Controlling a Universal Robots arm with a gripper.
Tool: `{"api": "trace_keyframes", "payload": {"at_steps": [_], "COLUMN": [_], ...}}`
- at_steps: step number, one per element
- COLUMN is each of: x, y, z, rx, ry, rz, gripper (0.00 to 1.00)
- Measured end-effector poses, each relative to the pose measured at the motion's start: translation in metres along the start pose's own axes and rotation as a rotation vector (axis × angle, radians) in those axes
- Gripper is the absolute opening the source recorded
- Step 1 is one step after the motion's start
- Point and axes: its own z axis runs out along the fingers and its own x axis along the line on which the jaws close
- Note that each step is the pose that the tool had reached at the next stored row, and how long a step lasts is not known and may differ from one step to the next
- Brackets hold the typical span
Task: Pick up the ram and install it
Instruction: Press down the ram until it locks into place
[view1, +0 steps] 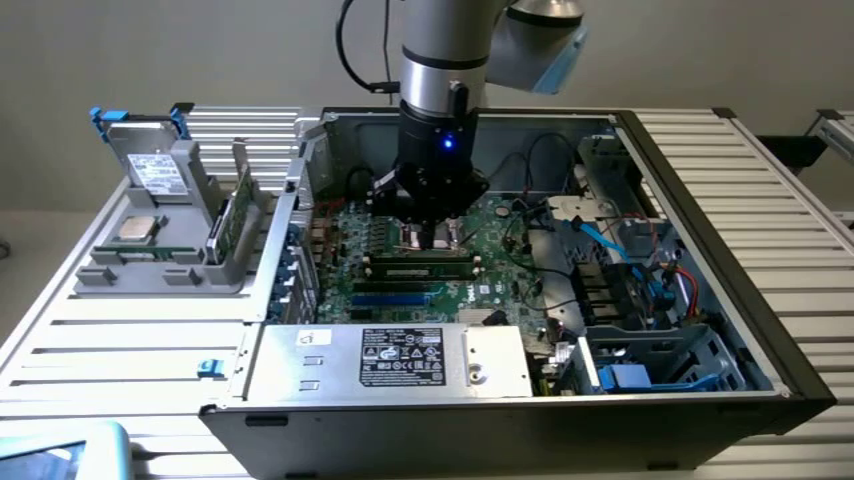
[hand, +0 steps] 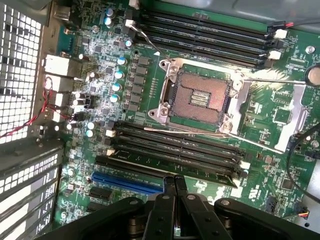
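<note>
The ram (hand: 170, 165) lay seated in a memory slot on the motherboard (hand: 280, 115), just beside the open processor socket (hand: 197, 97). The claw (hand: 174, 182) hung directly above it, its fingers pressed together and pinching nothing. In the exterior view, the arm reached down into the open computer case (view1: 667, 150) on the counter (view1: 134, 330).

The open computer case (view1: 534, 300) is seen from above and in front by the exterior view, from some way off. The motherboard (hand: 150, 100) inside that case is looked straight down on by the wrist view, from close. The processor socket (hand: 197, 97) and memory slots (view1: 424, 268) are shared by both views.
</note>
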Motion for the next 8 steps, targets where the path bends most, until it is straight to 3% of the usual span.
{"api": "trace_keyframes", "payload": {"at_steps": [8], "x": [0.0], "y": [0.0], "z": [0.0], "rx": [0.0016], "ry": [-0.0226], "rz": [0.084], "gripper": [0.11]}}
